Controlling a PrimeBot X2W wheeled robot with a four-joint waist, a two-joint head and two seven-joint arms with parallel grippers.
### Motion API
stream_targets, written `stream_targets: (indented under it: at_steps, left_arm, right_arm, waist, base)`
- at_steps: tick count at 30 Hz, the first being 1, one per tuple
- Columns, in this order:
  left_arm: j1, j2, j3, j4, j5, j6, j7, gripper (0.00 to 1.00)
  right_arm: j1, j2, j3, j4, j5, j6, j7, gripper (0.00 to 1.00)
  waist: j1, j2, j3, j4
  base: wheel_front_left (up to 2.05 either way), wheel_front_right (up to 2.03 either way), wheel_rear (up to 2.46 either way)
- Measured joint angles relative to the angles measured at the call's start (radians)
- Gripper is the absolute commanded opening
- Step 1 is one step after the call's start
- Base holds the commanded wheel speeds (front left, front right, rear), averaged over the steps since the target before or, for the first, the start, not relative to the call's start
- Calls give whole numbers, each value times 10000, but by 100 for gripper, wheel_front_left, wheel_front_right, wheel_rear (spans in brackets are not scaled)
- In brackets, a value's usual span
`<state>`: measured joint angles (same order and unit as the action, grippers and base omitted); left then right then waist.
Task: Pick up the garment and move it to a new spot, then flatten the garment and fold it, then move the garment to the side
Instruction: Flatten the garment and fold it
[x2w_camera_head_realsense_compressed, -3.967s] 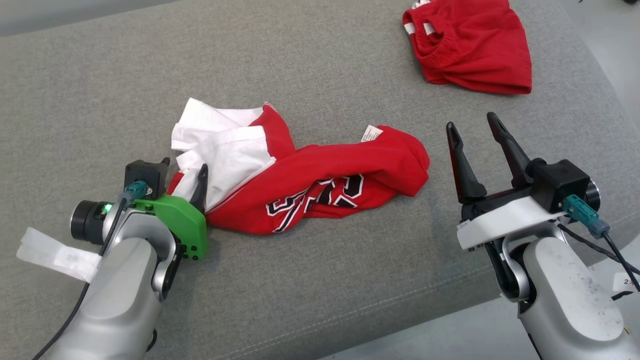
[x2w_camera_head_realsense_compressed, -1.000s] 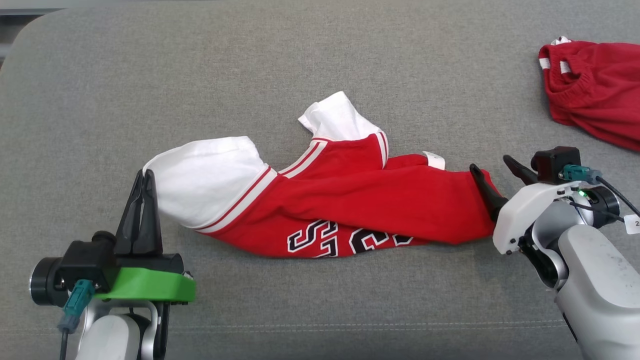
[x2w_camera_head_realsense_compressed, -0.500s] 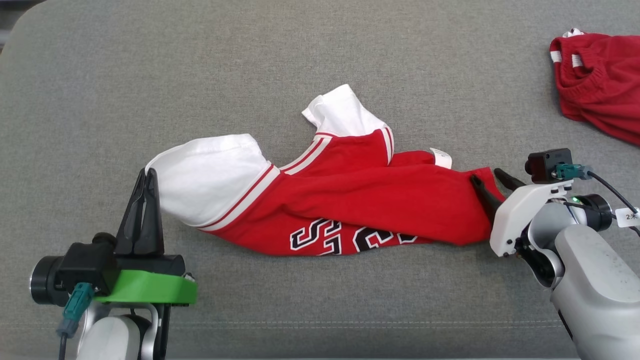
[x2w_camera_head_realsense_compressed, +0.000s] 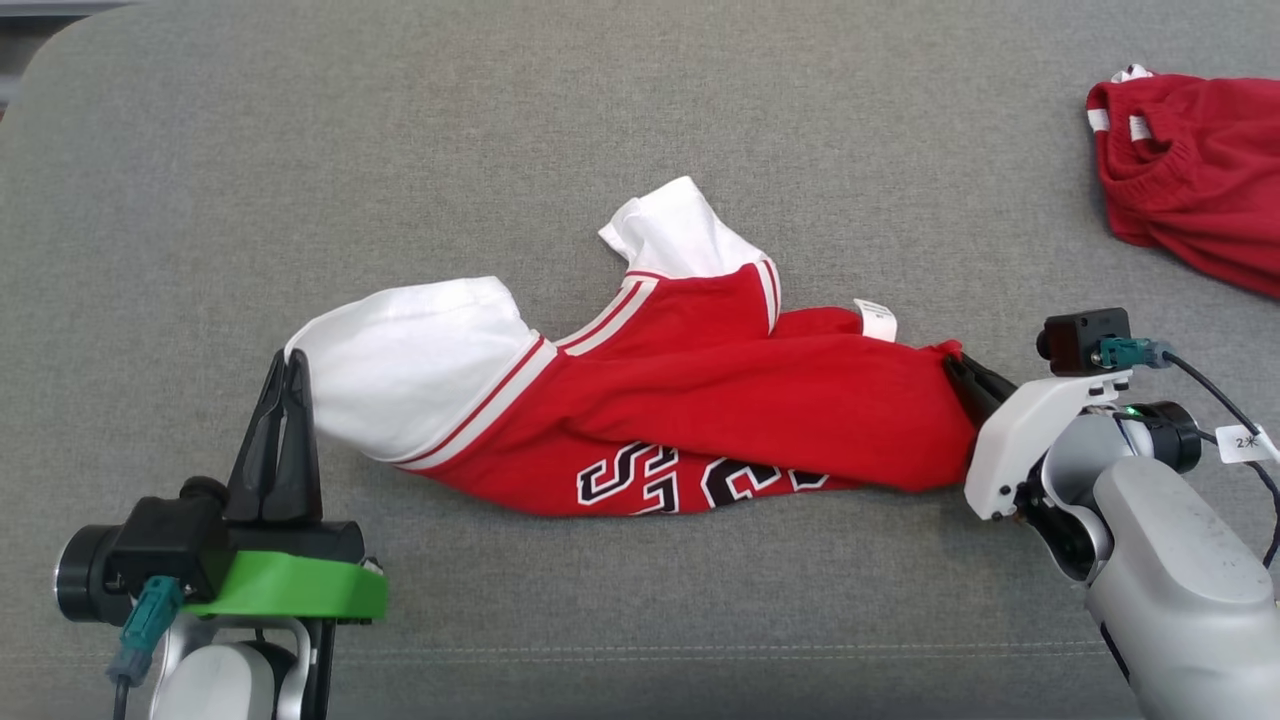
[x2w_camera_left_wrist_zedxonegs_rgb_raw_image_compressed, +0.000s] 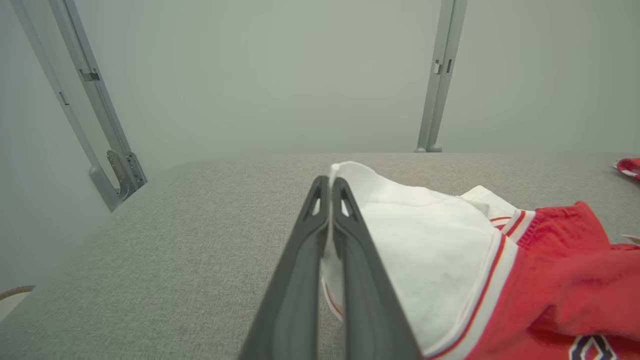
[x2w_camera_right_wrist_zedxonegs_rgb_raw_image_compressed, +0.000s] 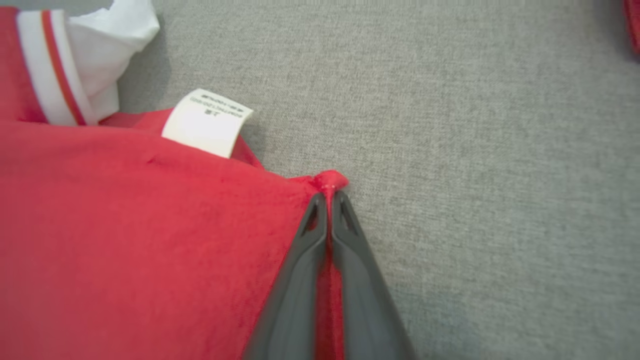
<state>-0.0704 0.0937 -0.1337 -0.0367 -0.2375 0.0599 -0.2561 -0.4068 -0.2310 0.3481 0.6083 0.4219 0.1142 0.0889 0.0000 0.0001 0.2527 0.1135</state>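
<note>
Amply, bare cushion (x2w_camera_head_realsense_compressed: 600, 100) borders every garment (x2w_camera_head_realsense_compressed: 750, 400) edge.

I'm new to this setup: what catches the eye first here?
A red and white cloth jersey with black-and-white lettering lies stretched across the middle of the grey fabric cushion. The left gripper is shut on its white sleeve end, the right gripper on its red corner. A second, crumpled red garment lies at the far right.
</note>
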Motion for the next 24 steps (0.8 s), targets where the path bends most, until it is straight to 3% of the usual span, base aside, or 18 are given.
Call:
stream_targets:
  at_steps: [6,15,20,24]
  left_arm:
    - [74,-73,247,-58,-35,-194,0,0]
    - [-969,-88,878,-771,-725,-677,-2,0]
    - [-1025,-128,782,-909,-1239,-1095,-4,0]
    - [-169,-148,42,-568,-1601,-1484,240,0]
  right_arm:
    - [-254,31,-17,-107,-115,0,-1170,0]
    - [-1352,75,-593,-1331,-278,0,-3716,0]
    - [-1239,121,-698,-1703,-171,6,-3534,0]
    - [-131,297,-474,-1751,520,90,-3392,0]
  waist:
    - [0,0,-238,-82]
    - [0,0,-812,-411]
    - [0,-1,-1189,-684]
    - [0,0,-1414,-966]
  base:
    - [0,0,0]
    - [0,0,0]
    - [0,0,0]
    - [0,0,0]
